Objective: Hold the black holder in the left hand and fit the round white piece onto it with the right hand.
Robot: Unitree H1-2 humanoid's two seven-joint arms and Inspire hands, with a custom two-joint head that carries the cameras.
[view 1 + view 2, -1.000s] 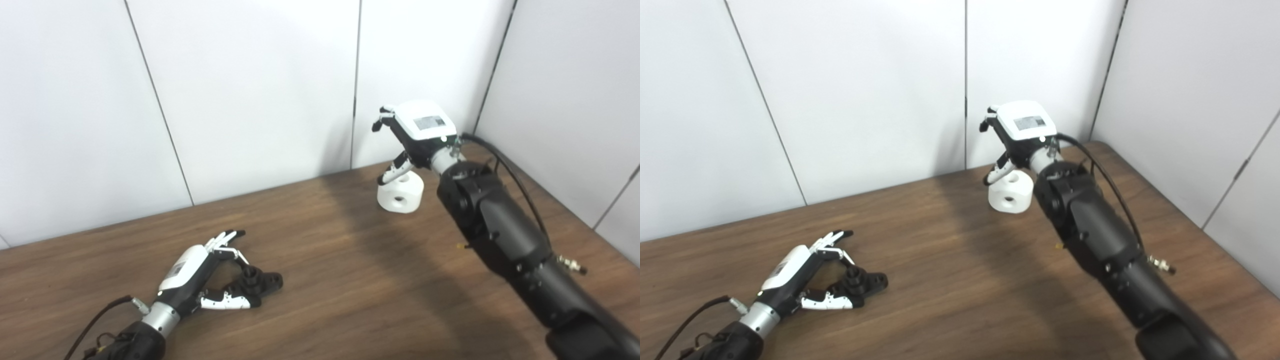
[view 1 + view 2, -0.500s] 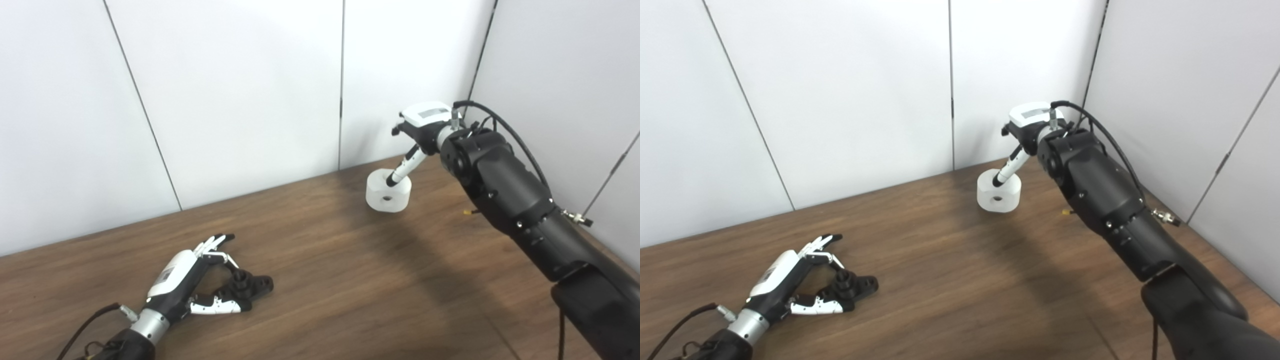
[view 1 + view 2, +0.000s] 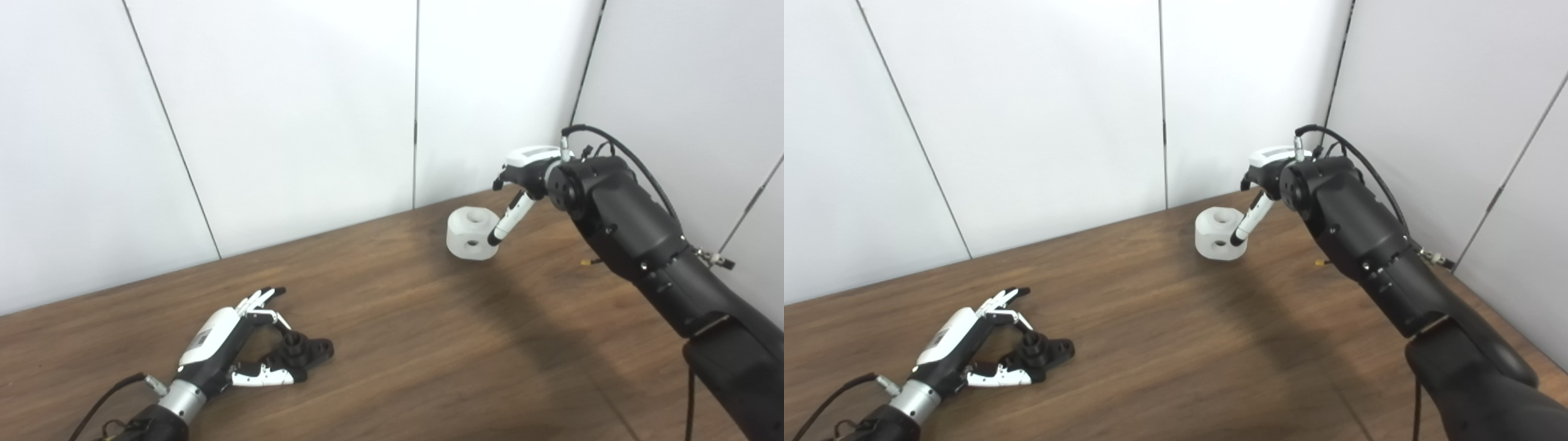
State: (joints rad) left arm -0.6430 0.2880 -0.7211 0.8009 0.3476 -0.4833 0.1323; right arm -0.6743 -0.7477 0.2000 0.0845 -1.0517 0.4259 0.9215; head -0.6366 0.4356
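1. The left hand [image 3: 223,349] is lying low on the dark wood-grain counter [image 3: 429,343] at the near left, its fingers and thumb spread around the black holder [image 3: 303,352], which is resting on the counter.
2. Far right, the right hand [image 3: 1268,177] is reaching down, one finger touching the side of the round white piece [image 3: 1217,234]; its other fingers are hidden, so its grip is unclear.
3. White wall panels [image 3: 294,110] are enclosing the counter's back and right.
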